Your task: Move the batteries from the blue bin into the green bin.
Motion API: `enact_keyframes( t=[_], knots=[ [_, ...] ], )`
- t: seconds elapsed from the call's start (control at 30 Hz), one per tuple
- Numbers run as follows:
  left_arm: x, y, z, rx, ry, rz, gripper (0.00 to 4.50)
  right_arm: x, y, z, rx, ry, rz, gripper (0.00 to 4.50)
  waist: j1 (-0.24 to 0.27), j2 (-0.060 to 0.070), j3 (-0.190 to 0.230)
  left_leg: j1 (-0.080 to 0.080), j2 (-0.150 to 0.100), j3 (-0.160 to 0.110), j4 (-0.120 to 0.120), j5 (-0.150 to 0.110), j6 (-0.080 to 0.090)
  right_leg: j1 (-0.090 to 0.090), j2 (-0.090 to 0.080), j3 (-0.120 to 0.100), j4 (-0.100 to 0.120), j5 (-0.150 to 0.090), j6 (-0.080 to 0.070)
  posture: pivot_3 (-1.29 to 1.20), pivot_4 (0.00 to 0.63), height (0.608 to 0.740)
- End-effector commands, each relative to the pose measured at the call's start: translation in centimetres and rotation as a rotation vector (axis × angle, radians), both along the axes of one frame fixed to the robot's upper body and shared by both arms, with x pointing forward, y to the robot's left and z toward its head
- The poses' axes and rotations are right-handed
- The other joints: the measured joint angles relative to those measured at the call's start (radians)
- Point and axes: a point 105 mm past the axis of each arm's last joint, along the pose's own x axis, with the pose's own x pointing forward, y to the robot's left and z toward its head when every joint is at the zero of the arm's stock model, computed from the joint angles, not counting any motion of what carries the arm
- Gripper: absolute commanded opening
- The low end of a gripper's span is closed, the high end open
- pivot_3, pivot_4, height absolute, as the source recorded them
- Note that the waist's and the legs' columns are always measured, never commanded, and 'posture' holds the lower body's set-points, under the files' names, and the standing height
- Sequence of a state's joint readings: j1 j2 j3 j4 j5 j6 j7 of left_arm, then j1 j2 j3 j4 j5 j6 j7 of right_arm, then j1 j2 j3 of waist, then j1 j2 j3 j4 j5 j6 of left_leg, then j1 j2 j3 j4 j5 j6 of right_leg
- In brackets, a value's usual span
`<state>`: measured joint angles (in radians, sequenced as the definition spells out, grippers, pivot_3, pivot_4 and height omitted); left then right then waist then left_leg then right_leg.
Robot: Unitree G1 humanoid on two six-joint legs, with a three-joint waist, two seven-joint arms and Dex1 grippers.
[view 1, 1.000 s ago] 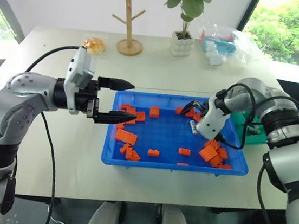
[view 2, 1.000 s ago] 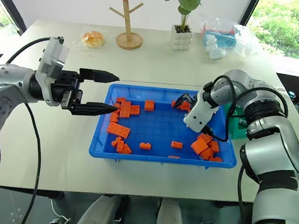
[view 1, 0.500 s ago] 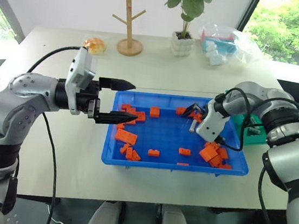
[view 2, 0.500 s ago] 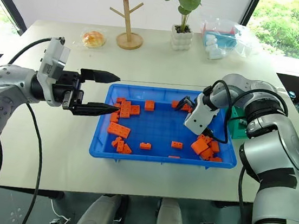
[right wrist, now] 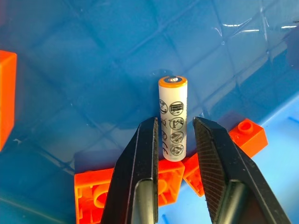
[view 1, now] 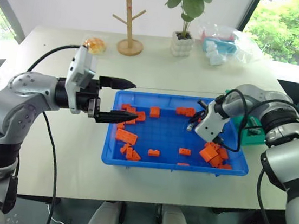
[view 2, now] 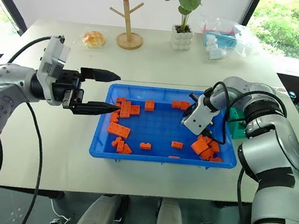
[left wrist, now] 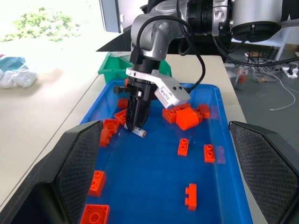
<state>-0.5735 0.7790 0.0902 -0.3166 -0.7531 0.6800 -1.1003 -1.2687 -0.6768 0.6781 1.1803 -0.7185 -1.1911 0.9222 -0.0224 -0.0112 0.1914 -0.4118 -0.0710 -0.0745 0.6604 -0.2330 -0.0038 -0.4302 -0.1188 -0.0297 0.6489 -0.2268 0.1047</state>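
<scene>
Where orange bricks [view 1: 126, 136] lie scattered in the blue bin [view 1: 156, 165], a battery [right wrist: 172, 118] is between the right gripper's part-shut fingers; the left gripper [view 1: 119, 100] is held wide, empty.

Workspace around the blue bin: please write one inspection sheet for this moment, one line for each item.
Surface: pale table, blue bin near the front edge.
Job's things: one battery between the right end effector's fingers, inside the blue bin; green bin beside the blue bin's right end.
Clutter: orange bricks scattered in the blue bin.
Grippers: right end effector part shut around the battery; left end effector open, over the bin's left rim.
Cables: black cable along the left arm.
Surroundings: potted plant, wooden stand, bun, plastic bag.
</scene>
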Motion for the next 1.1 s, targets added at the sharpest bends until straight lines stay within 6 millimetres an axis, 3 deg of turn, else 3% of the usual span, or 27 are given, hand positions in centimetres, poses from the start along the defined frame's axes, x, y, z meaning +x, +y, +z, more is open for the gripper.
enact_keyframes(
  t=[0.03,0.23,0.53,0.63,0.8,1.1],
  knots=[
    [-0.2,-0.3,0.9,-0.008,-0.049,-0.016,4.50,0.1,-0.2,1.6,0.088,-0.015,-0.036,1.08,0.001,0.000,0.000,0.000,0.000,0.000,0.000,0.000,0.000,0.000,0.000,0.000,0.000,0.000,0.000,0.00,0.150,0.693],
    [0.0,-0.2,0.6,-0.002,-0.043,-0.024,4.50,-0.8,-0.2,3.8,0.291,0.070,-0.140,1.08,0.002,0.000,0.000,0.000,0.000,0.000,0.000,0.000,0.000,0.001,0.000,0.000,-0.001,0.001,0.002,0.00,0.150,0.693],
    [0.6,-0.6,1.0,-0.007,-0.055,-0.044,4.50,-0.3,0.2,2.2,0.218,0.050,-0.166,1.08,0.003,0.000,0.001,0.000,0.000,0.000,-0.001,0.000,0.000,0.000,0.000,0.000,-0.001,0.001,0.002,0.00,0.150,0.693],
    [0.5,-0.5,1.1,-0.007,-0.058,-0.037,4.50,0.3,0.6,2.5,0.205,0.011,-0.159,1.81,0.002,0.000,0.001,0.000,0.000,0.000,-0.001,0.000,0.000,0.000,0.000,0.000,-0.001,0.001,0.002,0.00,0.150,0.693],
    [0.2,-0.2,0.9,-0.005,-0.058,-0.024,4.50,0.8,1.0,2.4,0.176,-0.014,-0.133,4.41,0.002,-0.001,0.001,0.000,0.000,0.000,-0.002,0.000,0.000,0.000,0.000,0.000,-0.001,0.001,0.002,0.00,0.150,0.693],
    [-0.1,0.2,0.7,0.002,-0.058,0.003,4.50,0.8,1.6,0.6,0.147,0.004,-0.103,4.47,0.002,-0.001,0.001,0.000,0.000,0.000,-0.002,0.000,0.000,0.000,0.000,0.000,-0.001,0.000,0.001,0.00,0.150,0.693]
  ],
)
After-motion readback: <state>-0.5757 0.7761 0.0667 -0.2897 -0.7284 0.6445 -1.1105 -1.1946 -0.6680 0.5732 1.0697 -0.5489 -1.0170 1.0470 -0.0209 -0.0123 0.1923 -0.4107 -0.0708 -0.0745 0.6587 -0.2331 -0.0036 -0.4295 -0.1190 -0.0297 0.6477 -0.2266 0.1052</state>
